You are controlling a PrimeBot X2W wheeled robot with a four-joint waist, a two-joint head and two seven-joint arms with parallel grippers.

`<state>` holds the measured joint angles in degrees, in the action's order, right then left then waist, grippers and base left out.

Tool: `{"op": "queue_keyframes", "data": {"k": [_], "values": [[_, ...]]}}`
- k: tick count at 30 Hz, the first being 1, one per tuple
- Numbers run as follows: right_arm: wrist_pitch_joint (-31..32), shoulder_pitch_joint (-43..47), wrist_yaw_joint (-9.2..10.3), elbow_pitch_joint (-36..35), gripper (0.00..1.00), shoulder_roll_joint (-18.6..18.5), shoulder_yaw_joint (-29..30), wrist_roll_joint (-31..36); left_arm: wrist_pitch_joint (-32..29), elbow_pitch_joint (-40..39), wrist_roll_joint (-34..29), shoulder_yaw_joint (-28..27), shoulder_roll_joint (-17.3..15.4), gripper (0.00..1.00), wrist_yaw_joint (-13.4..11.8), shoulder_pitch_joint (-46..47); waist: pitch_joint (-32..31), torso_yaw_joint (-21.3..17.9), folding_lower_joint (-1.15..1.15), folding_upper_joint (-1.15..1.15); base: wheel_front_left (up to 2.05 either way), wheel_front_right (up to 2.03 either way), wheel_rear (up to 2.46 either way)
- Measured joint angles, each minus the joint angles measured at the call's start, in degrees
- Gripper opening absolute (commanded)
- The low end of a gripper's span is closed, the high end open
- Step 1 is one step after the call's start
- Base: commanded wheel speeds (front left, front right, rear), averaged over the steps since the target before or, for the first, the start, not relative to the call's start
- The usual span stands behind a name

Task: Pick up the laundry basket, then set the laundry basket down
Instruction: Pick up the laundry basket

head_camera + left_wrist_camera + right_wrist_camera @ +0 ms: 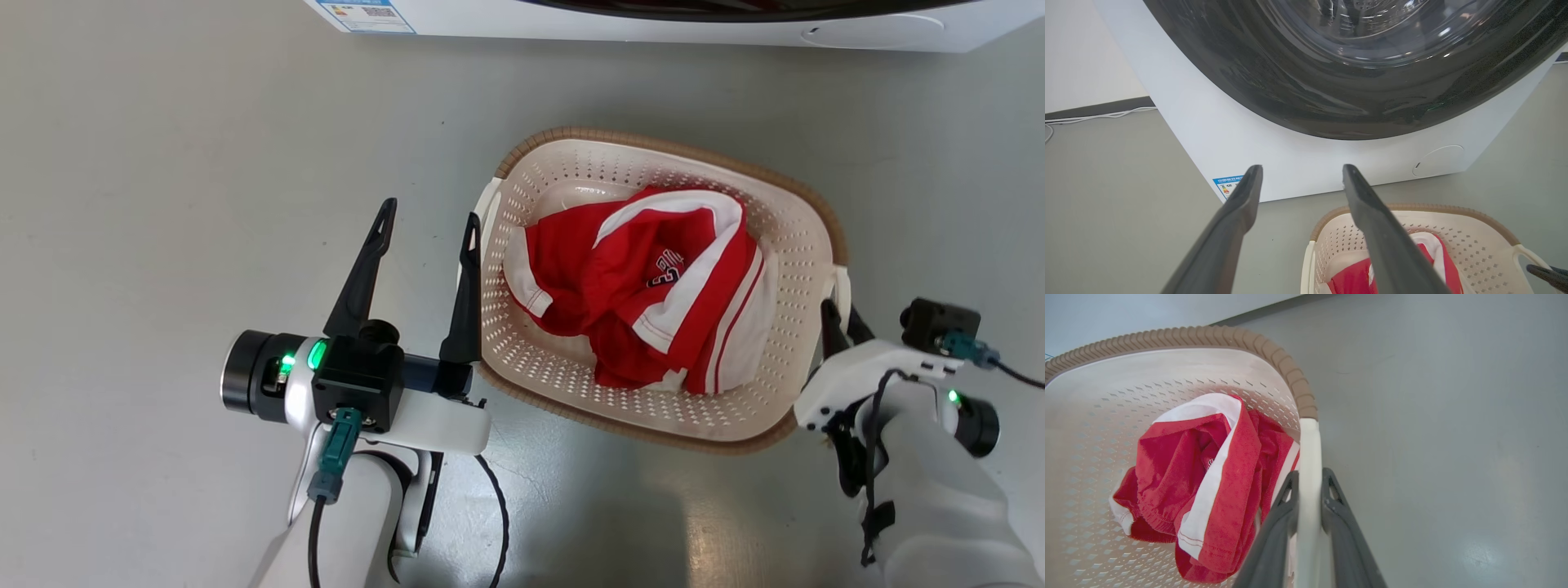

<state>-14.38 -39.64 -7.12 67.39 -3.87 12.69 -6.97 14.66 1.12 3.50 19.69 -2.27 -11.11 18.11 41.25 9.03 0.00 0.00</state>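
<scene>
Laundry basket: one cream perforated laundry basket with a brown woven-look rim, on the grey floor, lying between the two grippers' fingers.
Handles: two, both white. The left handle is just beside the left gripper's inner finger, and the right handle is between the right gripper's fingers.
Left gripper: one left gripper, fingers spread wide with nothing between them. Whether the inner finger touches the basket cannot be told.
Right gripper: one right gripper, both fingers pressed against the right handle, clamping it.
Clothing: red and white fabric bunched in the basket, left of the right gripper's fingers. The number of pieces cannot be told, and its dark lettering is folded and unreadable.
Washing machine: one white washing machine with a dark round door, beyond the left gripper's fingertips.
Label: one blue-edged sticker low on the machine, just past the left fingertip. Its print is too small to read.
</scene>
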Motion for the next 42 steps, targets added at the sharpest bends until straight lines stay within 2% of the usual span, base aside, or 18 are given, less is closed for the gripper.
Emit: {"op": "queue_keyframes", "data": {"k": [16,24,28,31,33,34,35,42], "values": [[0.0,-4.74,0.0,-0.11,0.11,-0.18,9.04,18.24,0.03,-0.02,0.59,0.99,0.04,1.0,-0.51,0.13,0.42,1.62,0.0,0.0,0.0,0.0,0.0],[0.0,-5.84,-0.01,-0.15,0.11,-0.13,12.01,23.5,0.03,-0.04,1.05,1.09,0.07,1.0,-0.76,0.14,0.53,1.83,0.0,0.0,0.0,0.0,0.0],[0.0,-6.53,-0.01,-0.12,0.15,-0.11,12.92,24.7,0.03,-0.07,1.05,1.07,0.07,1.0,-0.76,0.15,0.76,1.76,0.0,0.0,0.0,0.0,0.0],[0.0,-6.52,-0.01,0.02,0.26,-0.11,13.22,24.71,0.03,-0.07,1.05,1.07,0.07,1.0,-0.75,0.16,0.91,1.64,0.0,0.0,0.0,0.0,0.0],[0.0,-6.52,-0.02,0.02,0.47,-0.07,13.24,24.71,0.03,-0.05,1.05,1.03,0.07,1.0,-0.75,0.16,0.9,1.55,0.0,0.0,0.0,0.0,0.0],[0.0,-6.52,-0.02,0.03,0.89,-0.03,13.23,24.71,0.03,-0.05,1.04,1.01,0.07,1.0,-0.75,0.16,0.89,1.5,0.0,0.0,0.0,0.0,0.0],[0.0,-6.52,-0.02,0.02,1.0,-0.02,13.23,24.71,0.03,-0.05,1.04,0.99,0.07,1.0,-0.74,0.16,0.86,1.43,0.0,0.0,0.0,0.0,0.0],[0.0,-6.51,-0.02,-0.99,1.0,-0.1,12.69,23.64,0.03,0.02,1.01,0.7,0.05,1.0,-0.73,0.16,0.43,0.67,0.0,0.0,0.0,0.0,0.0]]}}
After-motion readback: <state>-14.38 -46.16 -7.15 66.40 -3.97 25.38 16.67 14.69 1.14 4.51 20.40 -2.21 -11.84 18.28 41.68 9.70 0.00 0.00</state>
